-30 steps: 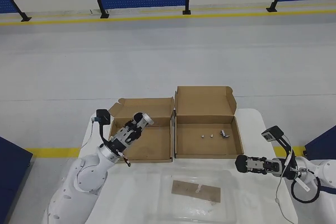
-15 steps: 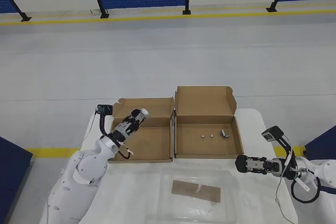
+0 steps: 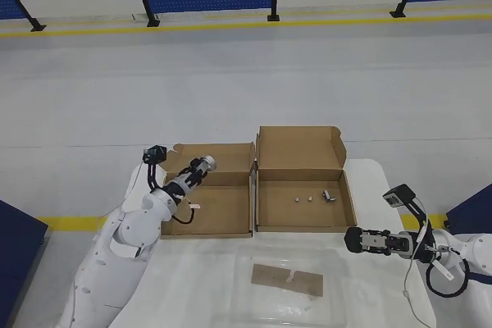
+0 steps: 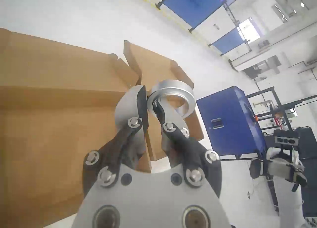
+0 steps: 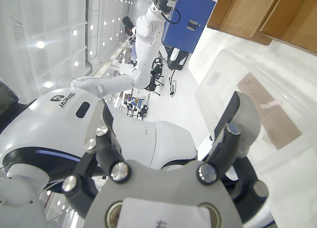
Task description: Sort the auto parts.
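A: Top view first; where's the part?

B: The ring [image 3: 208, 163] is in the left gripper [image 3: 201, 166], raised over the far part of the left box [image 3: 221, 215]; the right box [image 3: 303, 217] beside it has three small parts [image 3: 311, 198] on its floor.

A: And the other arm?

B: The right gripper [image 3: 350, 240] hovers at the near right of the worktop [image 3: 369, 176], just beside the right box's near corner, carrying nothing; a clear tray [image 3: 244, 283] with a brown card [image 3: 287, 280] sits near centre.

A: Left wrist view; how is it held?

B: One finger [image 4: 131, 105] sits outside the ring's wall and the other goes through the hole, pinching the wall between them; the ring is tilted, clear of the cardboard.

A: How will it handle?

B: Machined metal, I'd judge: stiff, smooth, heavy for its size, so apt to slip or swing on a wall pinch. That wall is the sensible place to grip; it should be set down low rather than dropped, or it may roll.

A: Right wrist view?

B: Its jaws are spread wide, nothing between them; tray and card lie beyond.
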